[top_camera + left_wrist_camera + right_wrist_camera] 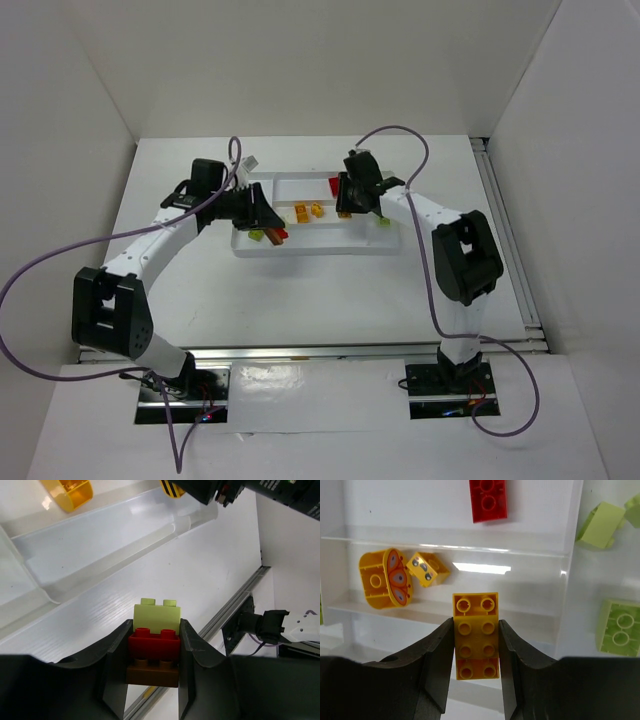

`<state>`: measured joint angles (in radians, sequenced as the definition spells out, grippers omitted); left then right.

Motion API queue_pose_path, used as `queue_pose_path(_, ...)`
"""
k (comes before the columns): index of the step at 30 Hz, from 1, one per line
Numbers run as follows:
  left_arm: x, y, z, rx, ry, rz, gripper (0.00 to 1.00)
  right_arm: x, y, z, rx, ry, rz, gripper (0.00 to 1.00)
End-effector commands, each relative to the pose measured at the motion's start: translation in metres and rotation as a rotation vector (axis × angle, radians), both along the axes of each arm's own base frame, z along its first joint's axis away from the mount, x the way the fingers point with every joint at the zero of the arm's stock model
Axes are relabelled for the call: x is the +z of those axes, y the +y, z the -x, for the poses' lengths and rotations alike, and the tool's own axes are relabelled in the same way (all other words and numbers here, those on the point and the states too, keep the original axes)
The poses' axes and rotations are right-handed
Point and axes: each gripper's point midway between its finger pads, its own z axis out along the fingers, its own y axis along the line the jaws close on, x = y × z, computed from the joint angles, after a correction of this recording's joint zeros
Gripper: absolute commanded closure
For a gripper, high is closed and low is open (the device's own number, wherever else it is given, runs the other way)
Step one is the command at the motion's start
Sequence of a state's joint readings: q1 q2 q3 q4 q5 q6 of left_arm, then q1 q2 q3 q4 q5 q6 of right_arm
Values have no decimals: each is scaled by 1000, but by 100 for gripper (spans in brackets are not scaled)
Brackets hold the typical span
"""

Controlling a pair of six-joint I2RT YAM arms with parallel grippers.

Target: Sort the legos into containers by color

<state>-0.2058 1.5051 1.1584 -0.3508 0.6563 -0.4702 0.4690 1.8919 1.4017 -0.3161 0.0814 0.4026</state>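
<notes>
My left gripper (268, 225) hangs over the left end of the white divided tray (320, 249). In its wrist view it (156, 631) is shut on the stacked orange-red block (154, 652), lime green on top. A lime green brick (156, 617) is the top of the stack it holds. My right gripper (352, 205) is over the tray's middle. In its wrist view it (476, 625) is shut on a long yellow-orange brick (476, 635) above the middle compartment. A red brick (488, 499) lies in the far compartment.
A round orange piece (385, 577) and a small yellow brick (427, 569) lie in the middle compartment. Three lime bricks (620, 635) lie at the right of the right wrist view. White walls surround the table. A metal rail (235, 602) runs along the table edge.
</notes>
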Motion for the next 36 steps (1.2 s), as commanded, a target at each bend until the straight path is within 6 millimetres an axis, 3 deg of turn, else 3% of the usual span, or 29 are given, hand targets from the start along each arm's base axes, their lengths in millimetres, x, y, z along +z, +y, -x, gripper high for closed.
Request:
queue_pose_path(1,14,10,1,13,-48,-14,100,23,8,-28,-25,-88,0,70)
queue_pose_path(5,13,10,3,13,-46,-15,100,15,8,-33,-31,-73,15,61)
queue_pose_path(6,13,10,3,13,-46,-15,100,15,8,-33,-31,-73,15,46)
queue_pose_path(8,13,10,3,13,-46,-15,100,6,9,-33,-31,-50,27,32)
queue_pose_path(10,14,9,4,7,-45,-8,100,13,10,-36,-24,-63,28,20)
queue_pose_path(13,14,8,6,0,-44,-2,100,24,9,-29,-23,-69,33,18)
queue_pose_path(14,14,8,6,0,-44,-2,100,45,8,-26,-24,-104,14,18)
queue_pose_path(16,22,5,6,-23,-82,16,100,59,2,-16,-25,-134,-2,22)
queue_pose_path(17,24,4,7,-35,-80,26,100,72,10,-6,21,-144,-56,24)
queue_pose_path(18,27,1,8,-60,-100,39,100,120,12,1,61,-252,-140,24)
queue_pose_path(19,35,-4,10,-100,-124,78,100,114,4,12,86,-243,-176,24)
queue_pose_path(20,37,-8,16,-136,-143,103,100,157,14,32,201,-322,-302,24)
queue_pose_path(21,39,-11,19,-161,-150,135,100,163,15,43,255,-329,-348,19)
queue_pose_path(22,53,-21,21,-221,-224,187,100,157,13,58,310,-300,-375,19)
queue_pose_path(24,55,-30,26,-271,-240,243,100,178,19,89,455,-310,-464,19)
queue_pose_path(25,64,-34,31,-310,-232,300,100,173,21,100,485,-289,-481,18)
queue_pose_path(30,84,-54,37,-463,-308,415,100,190,29,142,640,-293,-605,18)
queue_pose_path(33,94,-59,47,-557,-318,466,100,191,35,153,683,-270,-682,18)
queue_pose_path(36,106,-67,50,-603,-345,467,100,191,38,150,693,-274,-695,18)
